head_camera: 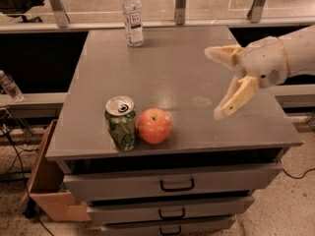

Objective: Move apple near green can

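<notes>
- Apple (154,126) sits near the front edge of the big grey counter (172,73).
- Hand (215,84) hovers over the counter's right side as we see it, fingers spread wide, gripping nothing, well apart from the apple.
- Clear bottle (132,16) stands upright at the back edge.
- Green can (121,123) stands upright, looks to us like it's touching the apple.

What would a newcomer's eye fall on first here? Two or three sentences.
The round red-orange apple sits beside the green patterned drink can at the front edge of the grey cabinet top. The cream two-finger gripper hangs open above the right side, holding nothing. A clear plastic bottle stands at the back.
</notes>
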